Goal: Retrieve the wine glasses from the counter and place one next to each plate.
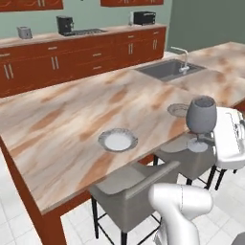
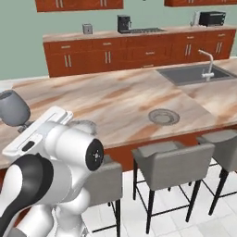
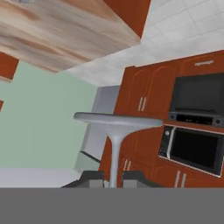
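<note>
glass stem sits pinched between the two dark fingertips (image 3: 93, 177) of the gripper (image 3: 113, 179) in the hand view, so the jaws are drawn narrow and holding the wine glass (image 1: 201, 116). its thin stem runs straight out from the fingers to the round foot (image 3: 117, 119), which spreads just beyond them. beyond the foot lie reddish-brown cabinets (image 3: 148, 89) and a dark oven (image 3: 197, 146), with an edge of the marbled counter (image 3: 52, 39) off to one side.

from the left base view the glass stands upright at the hand, grey-blue bowl above the grip and foot below it, held in the air off the near edge of the counter (image 1: 72, 119) and over a grey stool (image 1: 191, 160). the greyish-tan plate (image 1: 179, 110) lies on the stone just behind and beside the bowl; the white plate with patterned rim (image 1: 117, 140) is well apart from the hand, further along the same near edge.

in the right base view the glass bowl (image 2: 13, 109) shows beside the robot's white wrist, and the greyish-tan plate (image 2: 164, 116) sits well away across the counter. the sink (image 2: 194, 74) is far from the hand.
</note>
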Robot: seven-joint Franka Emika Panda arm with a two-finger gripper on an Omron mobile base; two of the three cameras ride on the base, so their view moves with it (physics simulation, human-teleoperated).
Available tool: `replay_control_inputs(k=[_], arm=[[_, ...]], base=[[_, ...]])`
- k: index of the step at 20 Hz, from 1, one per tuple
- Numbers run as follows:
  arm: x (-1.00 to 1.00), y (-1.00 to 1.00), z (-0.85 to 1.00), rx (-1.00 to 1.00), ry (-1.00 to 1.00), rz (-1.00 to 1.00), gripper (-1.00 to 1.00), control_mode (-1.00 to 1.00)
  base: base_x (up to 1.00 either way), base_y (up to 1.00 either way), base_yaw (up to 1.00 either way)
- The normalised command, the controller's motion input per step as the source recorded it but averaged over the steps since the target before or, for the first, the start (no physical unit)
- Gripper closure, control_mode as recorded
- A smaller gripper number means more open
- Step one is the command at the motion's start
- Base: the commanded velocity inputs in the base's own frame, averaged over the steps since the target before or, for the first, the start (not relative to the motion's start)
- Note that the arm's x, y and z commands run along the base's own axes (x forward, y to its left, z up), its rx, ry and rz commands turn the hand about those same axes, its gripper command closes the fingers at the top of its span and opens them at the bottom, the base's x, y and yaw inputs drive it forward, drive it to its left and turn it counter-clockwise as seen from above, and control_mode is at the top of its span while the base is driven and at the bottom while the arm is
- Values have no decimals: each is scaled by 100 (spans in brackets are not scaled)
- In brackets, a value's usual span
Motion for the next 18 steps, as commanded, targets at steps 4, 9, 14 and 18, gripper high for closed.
replay_control_inputs(k=[4,9,14,18], arm=[[0,0,0,0,0,0,100,100],[0,0,0,0,0,0,100,100],[0,0,0,0,0,0,100,100],[0,0,0,0,0,0,100,100]], base=[[100,-62,38],[100,-62,42],[100,-32,59],[93,-41,45]])
